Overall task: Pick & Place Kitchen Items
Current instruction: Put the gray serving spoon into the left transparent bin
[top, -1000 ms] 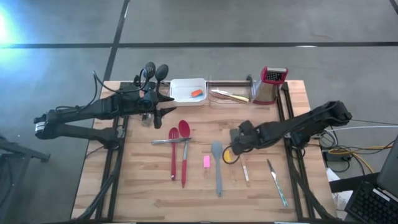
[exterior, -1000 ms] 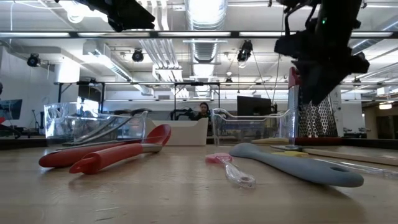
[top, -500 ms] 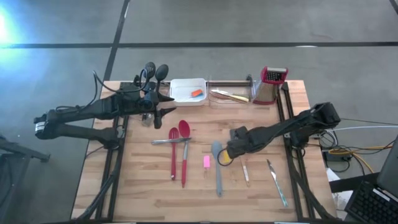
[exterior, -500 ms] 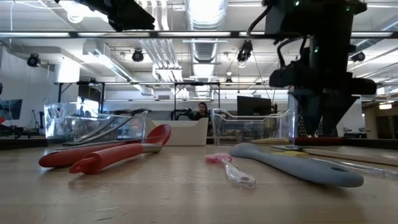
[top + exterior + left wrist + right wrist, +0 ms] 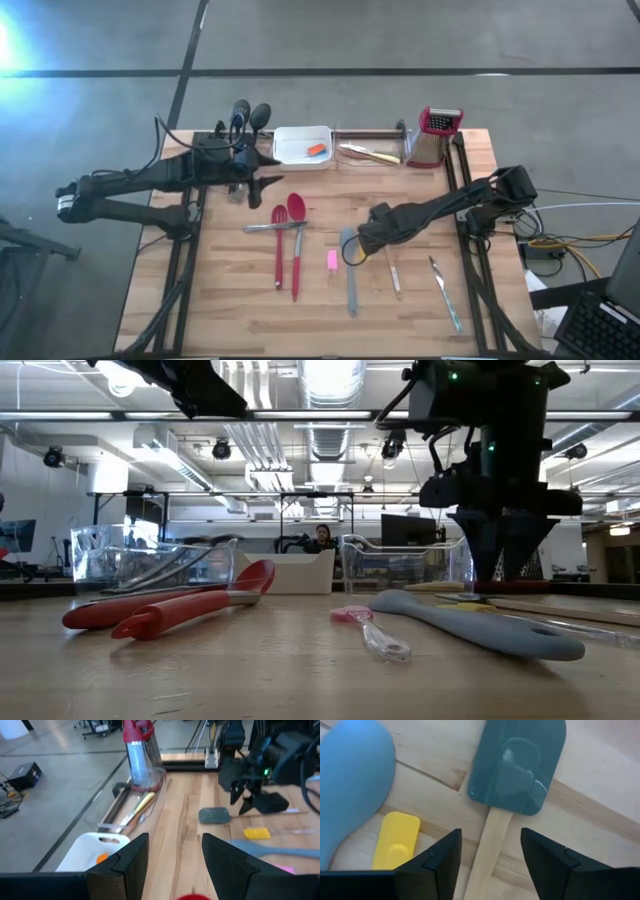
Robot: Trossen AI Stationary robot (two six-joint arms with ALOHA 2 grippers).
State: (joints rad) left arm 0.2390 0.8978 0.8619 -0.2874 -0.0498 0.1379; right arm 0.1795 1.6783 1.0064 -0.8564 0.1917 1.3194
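Spatula (image 5: 517, 765), dark grey head on a pale handle, lies flat just under the right gripper (image 5: 490, 857), whose fingers stand apart astride the handle. A yellow block (image 5: 395, 840) and grey spoon (image 5: 350, 780) beside the spatula could get nudged or pinched along with it. The left gripper (image 5: 172, 857), also apart, waits near the white tray (image 5: 300, 146).

Robotics lab or open workshop hall. Exposed ceiling ducts (image 5: 325, 435) and strip lights overhead, monitors (image 5: 408, 530) on benches behind, a seated person (image 5: 322, 538) at the far side. Polished concrete floor (image 5: 400, 40); butcher-block table (image 5: 230, 300) on a black frame.
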